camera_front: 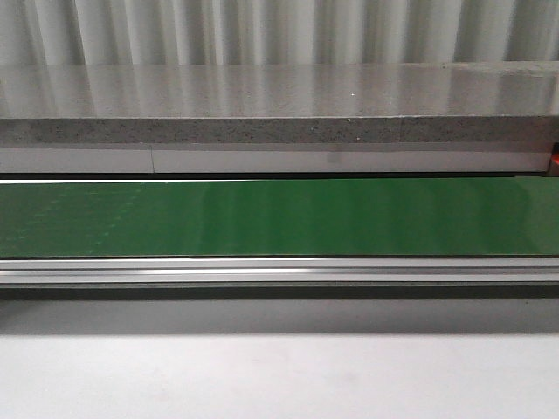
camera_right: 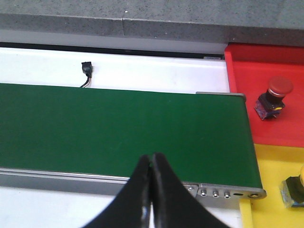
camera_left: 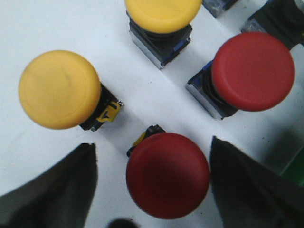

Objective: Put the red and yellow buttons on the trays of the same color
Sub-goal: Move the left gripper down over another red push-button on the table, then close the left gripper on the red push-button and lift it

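Pincer [camera_left: 156, 190] wide around red button [camera_left: 167, 175]

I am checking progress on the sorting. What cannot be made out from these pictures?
- Front view: no button or claw appears; only the green belt and a sliver of the red tray.
- Right wrist view: the yellow button on the yellow tray is cut by the picture edge.
- Left wrist view: the top yellow button is cut by the edge.
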Tool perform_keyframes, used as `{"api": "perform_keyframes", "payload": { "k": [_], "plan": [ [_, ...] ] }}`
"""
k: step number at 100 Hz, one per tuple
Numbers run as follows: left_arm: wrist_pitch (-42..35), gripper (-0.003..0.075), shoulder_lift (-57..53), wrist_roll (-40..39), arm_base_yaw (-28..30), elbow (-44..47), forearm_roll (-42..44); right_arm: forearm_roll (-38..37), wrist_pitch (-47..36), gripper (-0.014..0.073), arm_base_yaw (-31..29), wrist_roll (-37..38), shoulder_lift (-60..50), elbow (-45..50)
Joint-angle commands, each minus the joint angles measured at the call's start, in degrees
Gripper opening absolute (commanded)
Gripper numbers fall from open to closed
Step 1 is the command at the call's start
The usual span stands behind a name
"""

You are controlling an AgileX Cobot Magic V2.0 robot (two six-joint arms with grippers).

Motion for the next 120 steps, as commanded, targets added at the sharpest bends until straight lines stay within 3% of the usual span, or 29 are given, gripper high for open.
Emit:
{"api": "perform_keyframes", "payload": {
  "k": [1,20,49,72,94,120],
  "plan": [
    [-1.21,0.0264,-1.71,-0.44,0.02,-1.61,-0.03,0.27,-4.15,-0.0067,0.12,-0.47,-0.06,-1.50],
    [-0.77,-0.0022,-2.57,0.16,0.02,-1.61,-0.03,0.27,-4.15,-0.0067,0.12,-0.47,-0.06,-1.50],
    [-0.39,-0.0020,-13.21,1.84,-0.86,-1.61,-0.49,0.27,-4.15,-0.0067,0.12,-0.47,-0.06,-1.50],
    [2.96,-0.0020,-21.06,8.13,-7.27,-5.02,-0.49,0.27,-4.15,-0.0067,0.12,-0.47,-0.06,-1.50],
    [4.17,-0.0020,-18.71,10.34,-14.38,-8.81,-0.49,0.27,-4.15,-0.0067,0.12,-0.47,-0.06,-1.50],
    [3.40,-0.0020,-11.27,10.64,-17.47,-10.39,-0.49,0.27,-4.15,-0.0067,0.12,-0.47,-0.06,-1.50]
  ]
}}
